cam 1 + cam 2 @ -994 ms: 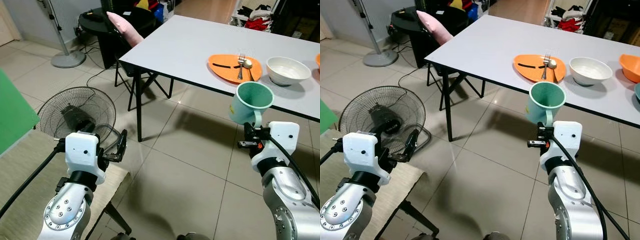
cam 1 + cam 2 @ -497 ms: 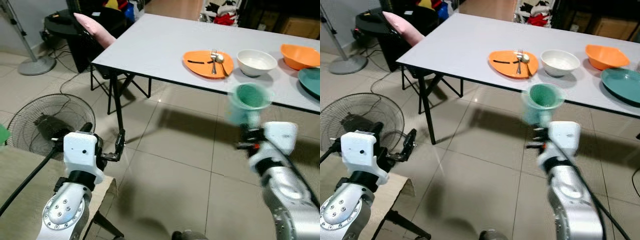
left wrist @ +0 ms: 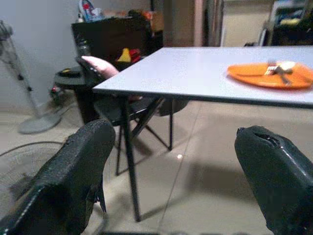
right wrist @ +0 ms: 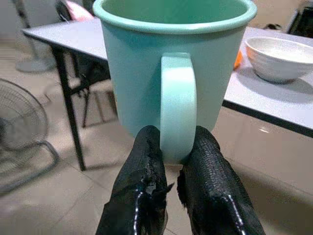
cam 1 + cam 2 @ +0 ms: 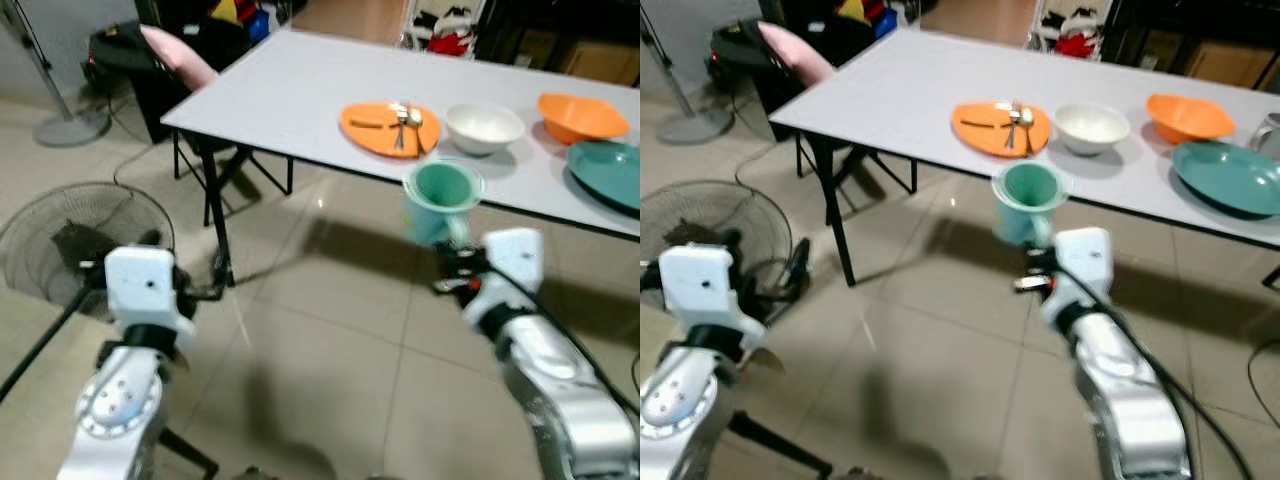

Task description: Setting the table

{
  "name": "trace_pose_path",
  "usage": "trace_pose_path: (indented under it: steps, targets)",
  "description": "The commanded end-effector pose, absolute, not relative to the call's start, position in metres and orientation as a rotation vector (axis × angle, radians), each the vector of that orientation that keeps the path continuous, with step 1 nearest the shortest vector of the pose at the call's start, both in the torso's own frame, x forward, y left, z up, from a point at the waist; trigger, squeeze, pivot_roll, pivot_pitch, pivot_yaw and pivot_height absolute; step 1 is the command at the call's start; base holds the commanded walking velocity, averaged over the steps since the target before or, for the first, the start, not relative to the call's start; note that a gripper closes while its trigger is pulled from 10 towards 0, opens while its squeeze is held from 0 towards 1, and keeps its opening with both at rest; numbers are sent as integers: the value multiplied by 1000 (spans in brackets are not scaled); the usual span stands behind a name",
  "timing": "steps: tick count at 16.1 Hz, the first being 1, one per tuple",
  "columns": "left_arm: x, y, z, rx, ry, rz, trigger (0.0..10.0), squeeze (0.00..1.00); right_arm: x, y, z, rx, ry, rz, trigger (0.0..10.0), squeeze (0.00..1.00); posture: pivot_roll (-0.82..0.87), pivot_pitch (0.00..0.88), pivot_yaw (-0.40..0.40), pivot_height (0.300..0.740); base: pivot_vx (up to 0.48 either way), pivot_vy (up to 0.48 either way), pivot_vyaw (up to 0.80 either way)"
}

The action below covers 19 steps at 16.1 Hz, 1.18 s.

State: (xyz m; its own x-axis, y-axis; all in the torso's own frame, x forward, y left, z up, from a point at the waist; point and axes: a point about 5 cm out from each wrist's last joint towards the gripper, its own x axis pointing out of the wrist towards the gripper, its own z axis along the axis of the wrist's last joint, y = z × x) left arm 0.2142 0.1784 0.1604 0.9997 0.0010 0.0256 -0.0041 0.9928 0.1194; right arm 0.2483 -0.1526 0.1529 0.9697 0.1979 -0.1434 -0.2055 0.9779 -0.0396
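My right pincer (image 4: 168, 169) is clamped on the handle of the teal mug (image 5: 440, 200), both black fingers (image 4: 142, 161) pinching the lower part of the handle loop, mug upright with its mouth up and nothing seen inside it. The mug rides directly above the pincer, body ahead of the handle, so its long axis runs vertical and the open side of the grip faces the desk (image 5: 300, 90). The desk edge lies just ahead of the pincer and a little below it; I am standing on the tiled floor short of it, not yet over the top. Beyond the mug on the desk: an orange plate (image 5: 385, 128) with a fork and spoon laid on it, a white bowl (image 5: 484, 126) next to that toward my right, then an orange bowl (image 5: 583, 115) and a teal plate (image 5: 610, 170) further right. My left pincer (image 3: 166, 171) hangs spread wide with nothing between its fingers, off to the side near a floor fan (image 5: 80, 235), well apart from the place setting. Judgement: right arm is the nearer one and already loaded; the set-down calls for moving the mug forward over the desk edge and then down, likely further right, by the teal plate
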Motion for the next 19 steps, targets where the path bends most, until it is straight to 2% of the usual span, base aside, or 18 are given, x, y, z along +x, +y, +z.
trace_pose_path:
  steps: [1,7,11,18,19]
  targets:
    - [218,178,164,118,-37,-5,10000,0,253,-154,156,-54,138,183,10000,0,-66,49,9,740,270,0,-606]
    - [228,178,170,110,-59,-24,10000,0,272,-148,169,-45,68,168,10000,0,-63,49,14,740,348,0,-800]
    - [231,179,171,107,-60,-14,10000,0,283,-138,178,-80,39,245,10000,0,-61,47,13,740,355,0,0]
    - [228,181,170,105,-46,-7,10000,0,283,-121,189,-34,-4,369,10000,0,-56,43,13,740,363,0,0]
    - [227,181,170,105,-46,-8,10000,0,283,-120,189,-26,-1,374,10000,0,-55,42,13,740,364,0,800]
